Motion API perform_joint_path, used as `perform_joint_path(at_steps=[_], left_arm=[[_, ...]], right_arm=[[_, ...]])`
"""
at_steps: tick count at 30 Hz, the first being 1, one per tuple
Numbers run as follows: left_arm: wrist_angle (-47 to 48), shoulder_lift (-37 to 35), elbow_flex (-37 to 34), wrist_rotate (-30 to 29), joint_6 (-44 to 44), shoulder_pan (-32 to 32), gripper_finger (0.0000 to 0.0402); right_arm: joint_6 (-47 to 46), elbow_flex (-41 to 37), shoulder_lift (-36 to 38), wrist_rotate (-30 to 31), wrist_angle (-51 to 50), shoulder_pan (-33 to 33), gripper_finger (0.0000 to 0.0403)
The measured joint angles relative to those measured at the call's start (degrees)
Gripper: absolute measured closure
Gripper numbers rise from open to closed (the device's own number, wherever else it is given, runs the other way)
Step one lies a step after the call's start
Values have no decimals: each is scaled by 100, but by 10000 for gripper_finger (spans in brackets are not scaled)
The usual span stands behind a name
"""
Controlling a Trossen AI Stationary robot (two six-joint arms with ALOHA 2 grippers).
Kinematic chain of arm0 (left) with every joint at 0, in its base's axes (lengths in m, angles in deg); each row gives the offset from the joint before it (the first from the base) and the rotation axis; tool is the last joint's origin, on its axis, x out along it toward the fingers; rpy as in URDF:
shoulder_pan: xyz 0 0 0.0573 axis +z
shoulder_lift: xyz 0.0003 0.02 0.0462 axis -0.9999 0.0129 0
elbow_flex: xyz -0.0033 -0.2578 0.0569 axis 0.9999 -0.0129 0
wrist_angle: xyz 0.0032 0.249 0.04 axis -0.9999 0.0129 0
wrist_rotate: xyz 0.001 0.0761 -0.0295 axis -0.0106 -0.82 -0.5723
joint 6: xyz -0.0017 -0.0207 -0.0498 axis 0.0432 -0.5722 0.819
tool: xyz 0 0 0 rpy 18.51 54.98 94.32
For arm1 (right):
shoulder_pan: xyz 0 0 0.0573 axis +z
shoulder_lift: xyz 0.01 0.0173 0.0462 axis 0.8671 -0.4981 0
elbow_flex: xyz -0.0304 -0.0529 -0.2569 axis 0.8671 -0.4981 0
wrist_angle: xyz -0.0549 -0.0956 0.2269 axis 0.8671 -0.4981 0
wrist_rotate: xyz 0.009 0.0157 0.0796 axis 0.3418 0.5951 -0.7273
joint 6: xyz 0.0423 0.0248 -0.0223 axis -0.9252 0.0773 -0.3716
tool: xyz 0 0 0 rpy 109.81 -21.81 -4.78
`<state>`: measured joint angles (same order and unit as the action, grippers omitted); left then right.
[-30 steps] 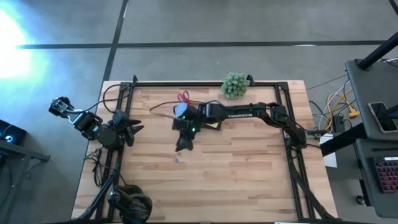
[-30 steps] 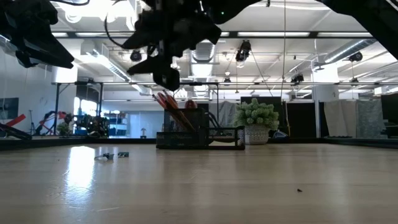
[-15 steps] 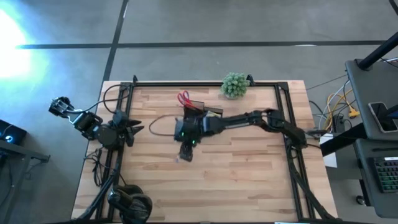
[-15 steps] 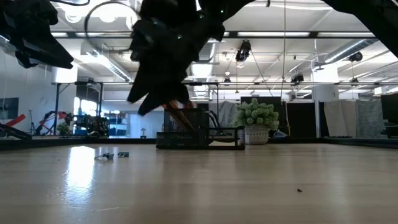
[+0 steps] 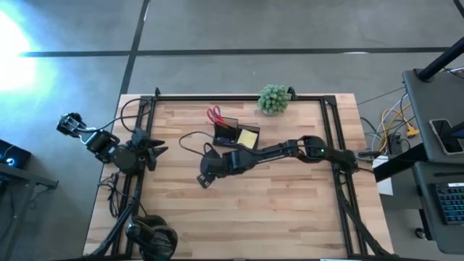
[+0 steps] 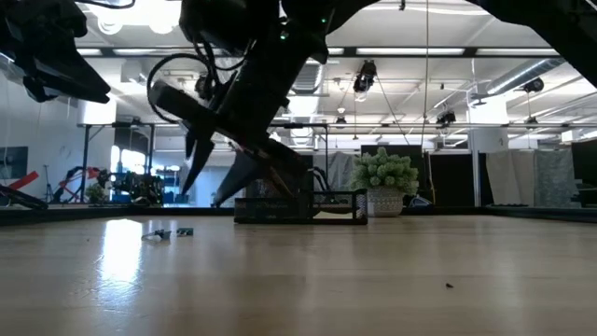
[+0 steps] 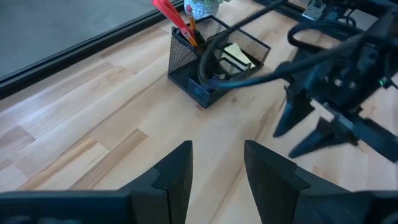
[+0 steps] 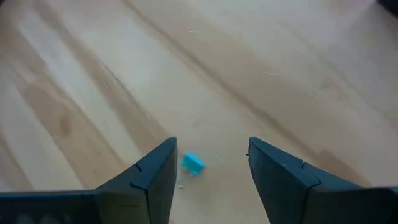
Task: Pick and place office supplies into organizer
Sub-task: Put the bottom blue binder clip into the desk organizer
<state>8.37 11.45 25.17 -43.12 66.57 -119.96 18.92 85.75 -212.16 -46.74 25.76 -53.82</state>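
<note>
Right gripper [image 8: 208, 165] hovers open over the bench [image 5: 290, 203], the tiny blue item [image 8: 192, 163] lying just below, between its fingers, nearer its left one.

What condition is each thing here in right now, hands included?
Right hand: open, empty, low over the table.
Left hand: fingers apart, empty, at the table's left edge.
Organizer: upright, scissors and sticky-note pad inside.
Small blue item: loose on the table, between the right hand's fingers.
</note>
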Motion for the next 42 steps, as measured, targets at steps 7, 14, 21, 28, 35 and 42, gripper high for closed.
perform_joint_path(at_steps=[7,14,21,28,35,42], left_arm=[[-336,-6,-36,482,-3,-2,272],[-1631,525,-364,1265,-1023,-2,272],[-2772,1730,-639,1314,-1510,-1,272],[-4696,3421,-774,1676,-1916,11,272],[-6037,4967,-699,1955,-2019,26,272],[-6801,5982,-594,2118,-2125,42,272]], right_arm=[[291,416,-263,-464,-99,184,216],[1136,1018,-133,78,-1284,101,216],[1401,1898,66,1266,-3524,31,216],[1669,2236,438,1822,-4728,31,216],[1657,2177,588,2087,-5334,144,216],[1653,2087,584,2126,-5547,250,216]])
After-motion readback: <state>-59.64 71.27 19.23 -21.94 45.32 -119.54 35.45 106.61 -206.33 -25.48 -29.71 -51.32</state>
